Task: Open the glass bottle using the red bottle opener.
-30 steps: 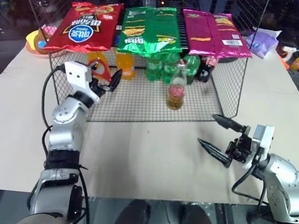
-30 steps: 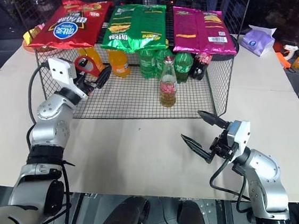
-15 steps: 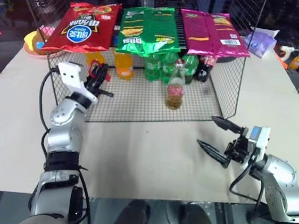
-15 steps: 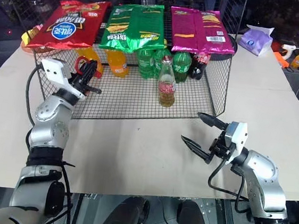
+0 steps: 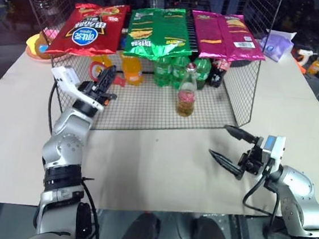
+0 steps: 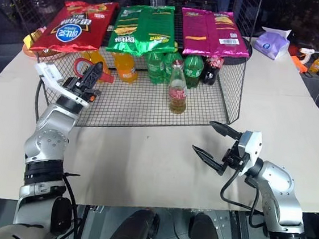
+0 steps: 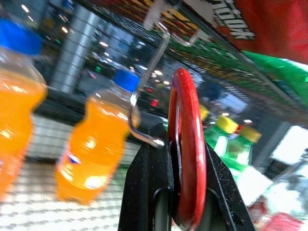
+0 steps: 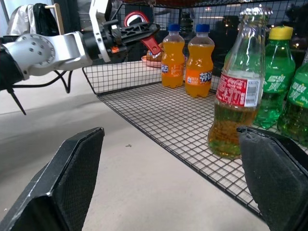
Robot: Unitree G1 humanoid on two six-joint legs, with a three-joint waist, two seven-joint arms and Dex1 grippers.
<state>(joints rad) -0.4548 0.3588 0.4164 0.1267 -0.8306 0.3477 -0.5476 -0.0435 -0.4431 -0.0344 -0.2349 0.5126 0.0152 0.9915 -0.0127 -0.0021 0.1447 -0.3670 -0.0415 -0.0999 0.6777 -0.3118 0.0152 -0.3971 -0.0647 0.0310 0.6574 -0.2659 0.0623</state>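
Fingers of your left gripper (image 7: 180,211) are clamped on the small flat red bottle opener (image 7: 186,144), held up at the wire rack's (image 5: 148,115) left front corner.
Your right gripper (image 5: 229,144) hangs spread wide and empty over the table (image 5: 160,171), well apart from the clear glass bottle (image 5: 188,91) of amber drink, which stands capped on the rack floor before the green plastic bottles (image 5: 173,69).
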